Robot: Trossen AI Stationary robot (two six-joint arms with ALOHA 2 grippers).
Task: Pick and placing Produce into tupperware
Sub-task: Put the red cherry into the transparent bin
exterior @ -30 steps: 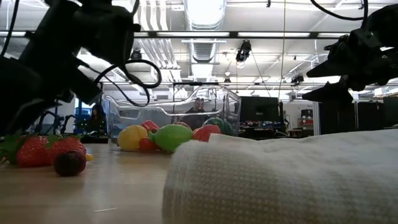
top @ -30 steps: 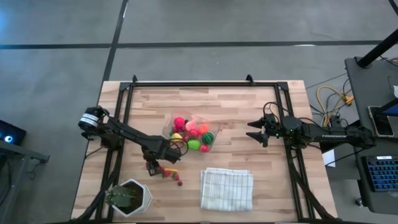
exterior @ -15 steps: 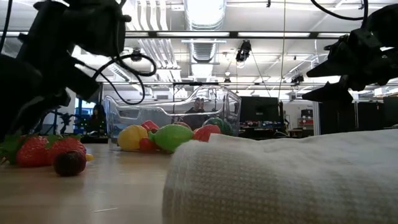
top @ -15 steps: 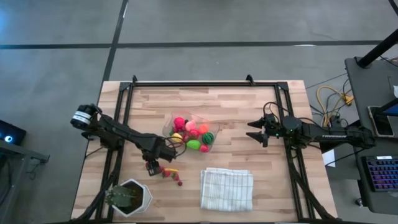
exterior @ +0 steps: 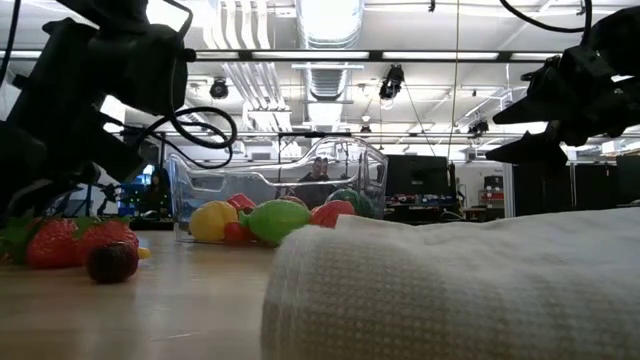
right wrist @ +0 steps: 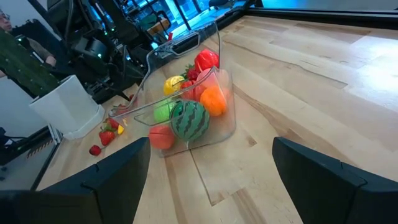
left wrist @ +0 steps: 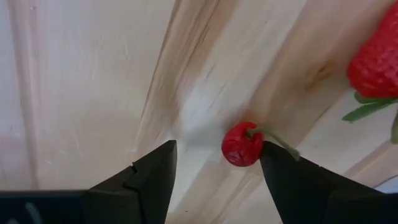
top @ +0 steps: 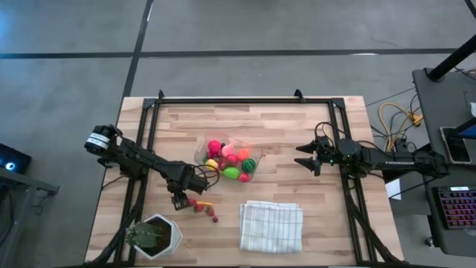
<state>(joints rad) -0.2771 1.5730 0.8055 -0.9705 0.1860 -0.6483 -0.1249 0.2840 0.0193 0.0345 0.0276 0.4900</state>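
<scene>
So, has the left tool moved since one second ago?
Yes. The left tool has shifted slightly, too little to make out in the high view.

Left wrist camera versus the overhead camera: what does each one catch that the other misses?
Only the left wrist view shows the left gripper open over the wood, with a small red berry beside one finger. Only the high view shows the tupperware full of produce, the folded white cloth, the potted plant and the right gripper waiting apart. Both show the wooden table and loose red berries beside the left gripper.
</scene>
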